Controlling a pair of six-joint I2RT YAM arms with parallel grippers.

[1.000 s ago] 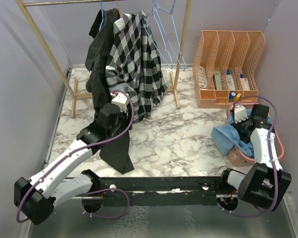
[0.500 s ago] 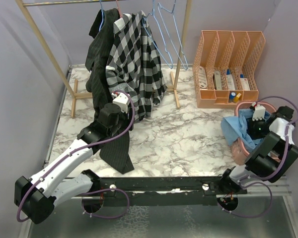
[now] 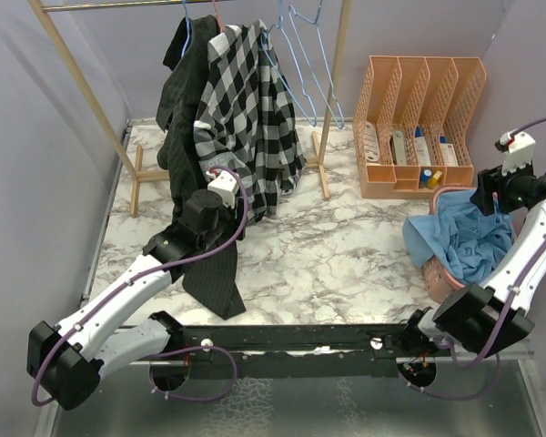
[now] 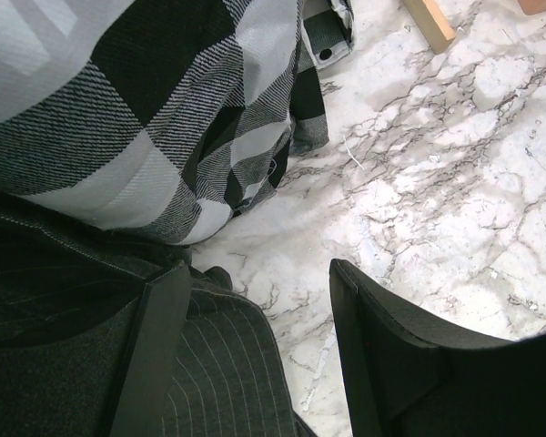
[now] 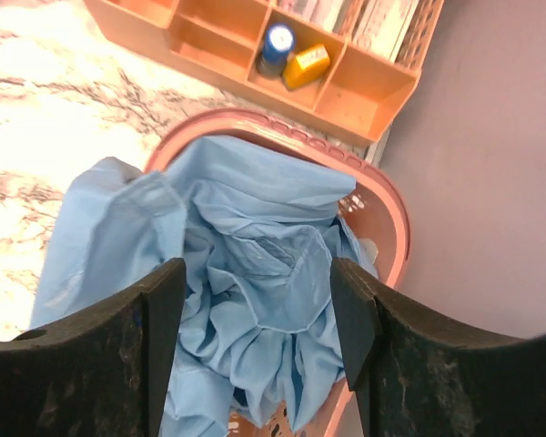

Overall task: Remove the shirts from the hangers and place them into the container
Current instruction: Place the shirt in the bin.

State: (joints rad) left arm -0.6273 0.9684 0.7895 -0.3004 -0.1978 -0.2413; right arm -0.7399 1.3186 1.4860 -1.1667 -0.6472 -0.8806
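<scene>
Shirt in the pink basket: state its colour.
Light blue shirt; right wrist view shows it best.

**A:** Centre of the worktop [image 3: 346, 255]?

**B:** Bare marble between the rack [image 3: 324, 173] and the basket [image 3: 441, 194]. Free passage there.

**A:** Left side?

**B:** Obstructed. The checked shirt [image 3: 250, 118] and the pinstripe shirt [image 3: 214, 278] hang low from the rack, close against the left gripper [image 4: 259, 273]. A strip of marble shows between its fingers.

**A:** Right side?

**B:** The blue shirt [image 3: 464, 238] fills the basket and spills over its left rim. The organizer [image 3: 419, 118] is near behind, the wall [image 3: 537, 73] just beside. There is room above, where the right gripper [image 5: 255, 282] hangs with jaws apart.
</scene>
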